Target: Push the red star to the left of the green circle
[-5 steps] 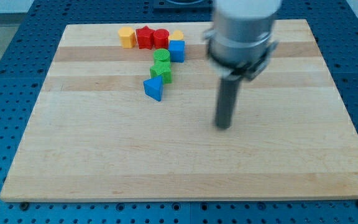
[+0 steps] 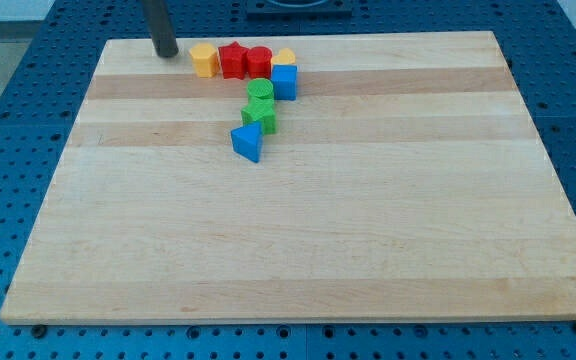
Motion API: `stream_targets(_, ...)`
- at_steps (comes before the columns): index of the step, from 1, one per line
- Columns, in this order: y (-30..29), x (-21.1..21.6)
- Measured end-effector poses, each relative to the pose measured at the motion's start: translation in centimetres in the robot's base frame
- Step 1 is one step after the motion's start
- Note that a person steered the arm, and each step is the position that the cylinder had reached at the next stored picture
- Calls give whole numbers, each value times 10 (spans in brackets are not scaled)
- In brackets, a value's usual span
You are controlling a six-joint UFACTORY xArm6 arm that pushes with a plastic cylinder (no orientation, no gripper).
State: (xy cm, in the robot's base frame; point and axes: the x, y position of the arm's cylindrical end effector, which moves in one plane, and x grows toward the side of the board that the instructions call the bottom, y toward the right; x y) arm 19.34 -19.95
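Observation:
The red star (image 2: 232, 59) sits near the view's top edge of the wooden board, between a yellow hexagon-like block (image 2: 203, 59) on its left and a red cylinder (image 2: 258, 61) on its right. The green circle (image 2: 260, 91) lies just below the red cylinder, with a green block (image 2: 260, 114) under it. My tip (image 2: 165, 53) stands at the board's top left, to the left of the yellow block and apart from it.
A blue cube (image 2: 284, 81) sits right of the green circle, with a yellow block (image 2: 284, 58) behind it. A blue triangle (image 2: 248, 142) lies below the green blocks. The board (image 2: 298, 240) rests on a blue perforated table.
The rod has moved from the board's middle right to the top left corner. The blocks have not moved.

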Motion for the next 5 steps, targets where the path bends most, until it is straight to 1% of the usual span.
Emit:
stream_targets(1,38,-1)
stream_targets(2,100,12)
stream_targets(3,98,53)
stream_targets(5,75,108)
